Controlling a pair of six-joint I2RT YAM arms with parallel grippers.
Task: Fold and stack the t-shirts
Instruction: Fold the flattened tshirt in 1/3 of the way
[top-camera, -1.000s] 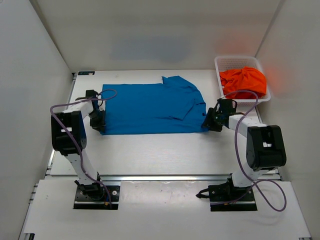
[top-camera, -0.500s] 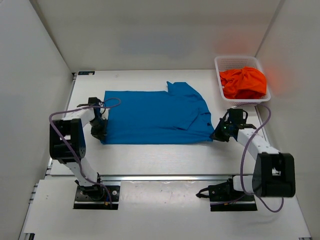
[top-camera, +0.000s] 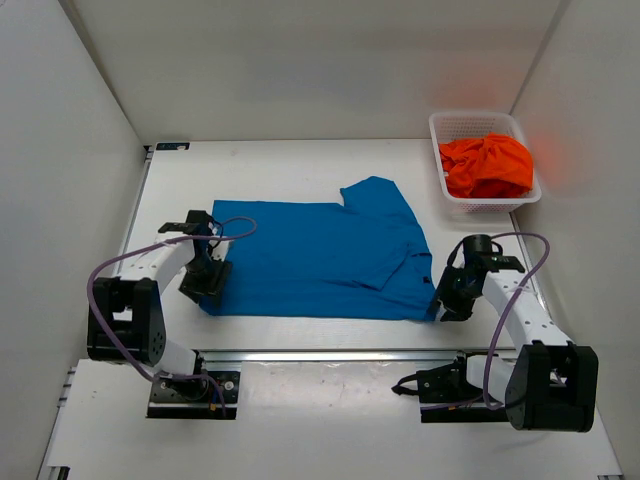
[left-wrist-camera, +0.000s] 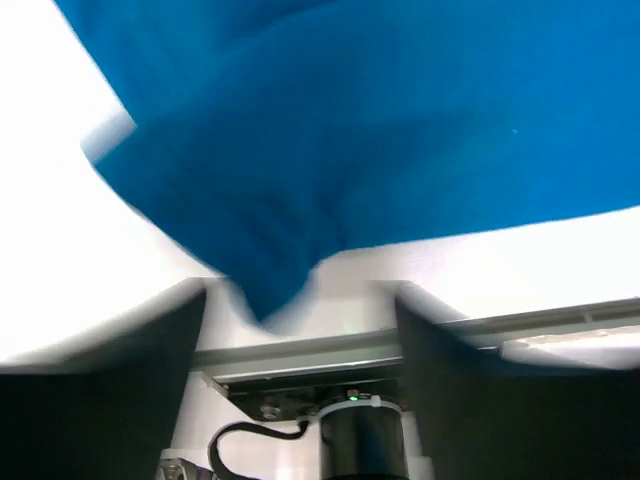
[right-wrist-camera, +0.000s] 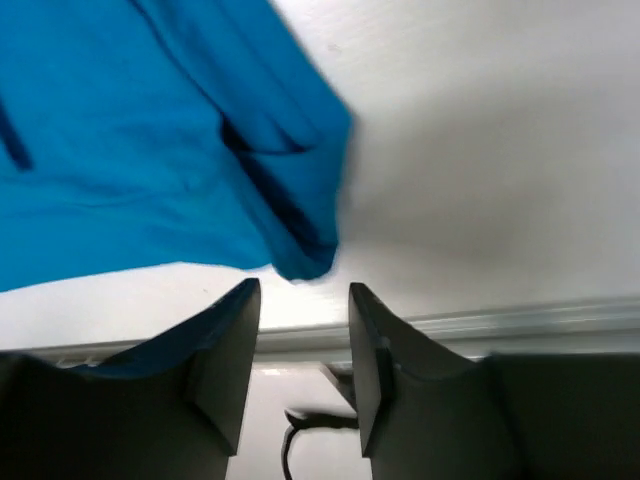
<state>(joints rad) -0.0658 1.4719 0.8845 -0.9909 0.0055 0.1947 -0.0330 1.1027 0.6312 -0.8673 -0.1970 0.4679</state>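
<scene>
The bright blue t-shirt (top-camera: 320, 255) lies spread flat across the middle of the table. My left gripper (top-camera: 205, 290) hovers over its near left corner and my right gripper (top-camera: 443, 308) over its near right corner. In the left wrist view, the blue cloth (left-wrist-camera: 380, 120) ends in a blurred corner just beyond my left gripper (left-wrist-camera: 300, 295), whose jaws are wide apart and empty. In the right wrist view, a bunched corner of the blue cloth (right-wrist-camera: 120, 130) lies just past my right gripper (right-wrist-camera: 303, 290), which is open and holds nothing. The orange t-shirt (top-camera: 487, 165) is crumpled in the basket.
A white lattice basket (top-camera: 470, 120) stands at the back right corner. A metal rail (top-camera: 330, 355) runs along the table's near edge, close to the shirt's hem. White walls close in the left, right and back sides.
Both arms pulled the blue shirt toward the near edge. Both grippers then opened and let go of its near corners.
</scene>
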